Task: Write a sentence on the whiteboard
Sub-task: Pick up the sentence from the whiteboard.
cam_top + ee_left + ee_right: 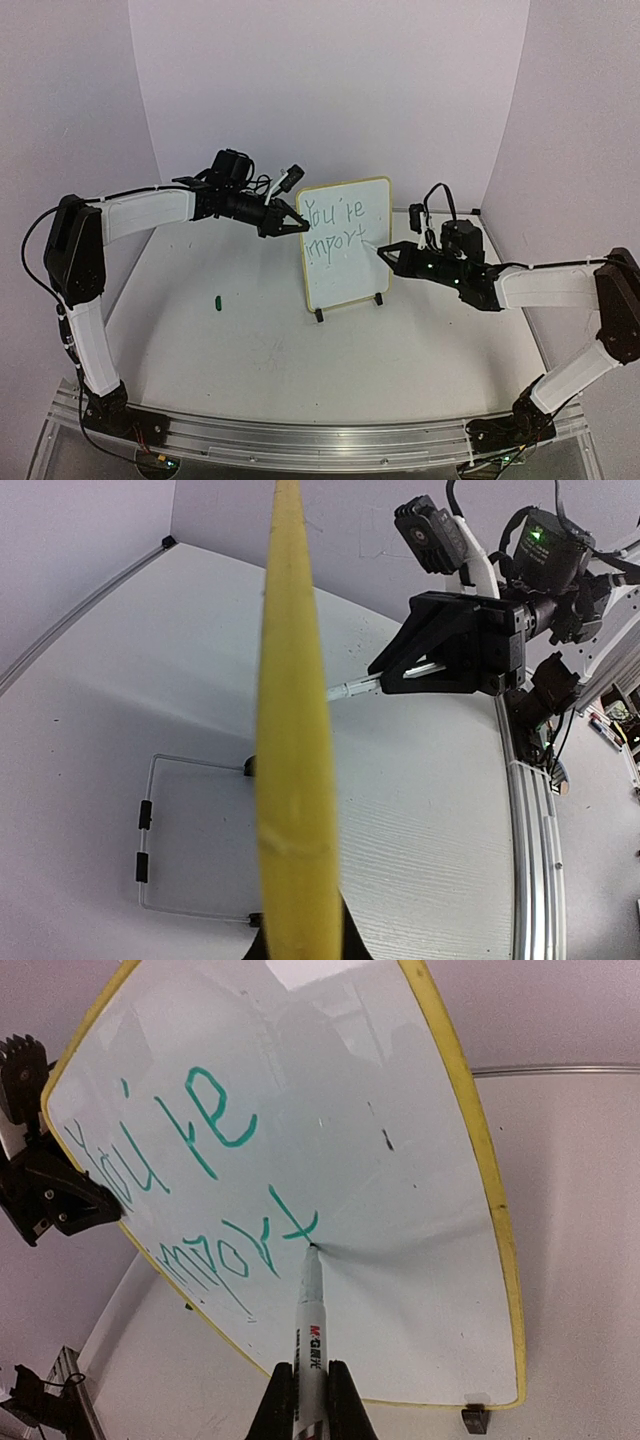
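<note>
Whiteboard edge sits clamped in left end effector; right end effector grips marker touching it.

Probably a robotics lab cell. Plain pale walls enclose a white table; an aluminium rail crosses the bottom.

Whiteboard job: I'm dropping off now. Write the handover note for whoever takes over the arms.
Left gripper: jaws shut on the whiteboard at its upper left edge, steadying it upright on the table.
Right gripper: jaws shut on the marker, tip touching the board at the end of line two.
Done: the sentence reads "You're" on line one and "import" on line two, in green.
Left: finish that word and any remaining words, with the left hold kept on.
Small green piece, possibly the cap, lies on the table left of the board.
</note>
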Controlling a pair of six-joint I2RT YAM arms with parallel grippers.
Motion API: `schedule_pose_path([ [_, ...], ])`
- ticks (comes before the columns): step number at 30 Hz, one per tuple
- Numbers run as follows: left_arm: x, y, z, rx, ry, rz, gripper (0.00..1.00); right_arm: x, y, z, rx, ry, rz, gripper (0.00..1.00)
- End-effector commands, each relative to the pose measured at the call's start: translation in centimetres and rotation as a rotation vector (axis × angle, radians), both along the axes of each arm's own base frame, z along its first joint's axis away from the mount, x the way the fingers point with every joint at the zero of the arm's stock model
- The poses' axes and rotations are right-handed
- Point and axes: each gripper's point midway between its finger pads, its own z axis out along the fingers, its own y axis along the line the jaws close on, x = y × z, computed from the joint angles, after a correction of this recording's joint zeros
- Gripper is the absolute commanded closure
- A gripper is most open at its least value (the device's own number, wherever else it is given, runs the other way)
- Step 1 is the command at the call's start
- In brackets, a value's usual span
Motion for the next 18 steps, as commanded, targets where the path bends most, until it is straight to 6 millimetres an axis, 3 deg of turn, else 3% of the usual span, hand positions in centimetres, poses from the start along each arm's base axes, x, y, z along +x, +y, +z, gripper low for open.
schedule_pose_path([
  [1, -2.2, -0.5, -1.7, 0.052, 0.076, -0.051, 1.00, 0.1, -0.2, -0.9, 0.007, 0.027, -0.011, 1.00],
  [18, -2.3, -0.5, -1.4, 0.052, 0.070, -0.049, 1.00, 0.9, -1.3, 0.4, -0.027, -0.013, -0.081, 1.00],
])
